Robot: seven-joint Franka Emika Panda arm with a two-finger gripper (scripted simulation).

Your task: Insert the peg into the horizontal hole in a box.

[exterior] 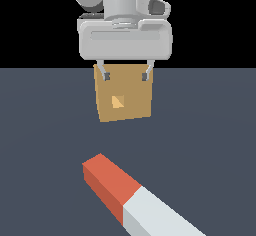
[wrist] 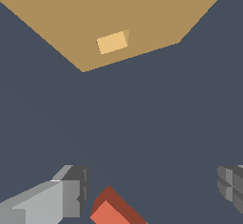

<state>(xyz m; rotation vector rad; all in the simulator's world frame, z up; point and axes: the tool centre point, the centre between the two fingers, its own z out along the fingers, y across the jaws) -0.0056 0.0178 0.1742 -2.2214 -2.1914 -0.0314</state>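
Observation:
The peg lies on the dark floor near the front of the exterior view, its red-orange half [exterior: 107, 182] pointing toward the box and its white half [exterior: 155, 215] running off the lower edge. The tan box [exterior: 124, 97] stands farther back, and the small lighter hole [exterior: 118, 101] in its face looks toward the peg. My gripper [exterior: 125, 75] hangs open high up, its fingertips showing in front of the box's upper edge and holding nothing. The wrist view shows the box [wrist: 118, 14], the hole [wrist: 112, 42], both fingers [wrist: 71, 190] spread wide, and the peg's red end [wrist: 110, 211] at the frame edge.
A flat dark grey-blue floor [exterior: 210, 130] runs all around the box and the peg. Beyond the floor's far edge the background is black. No other objects show.

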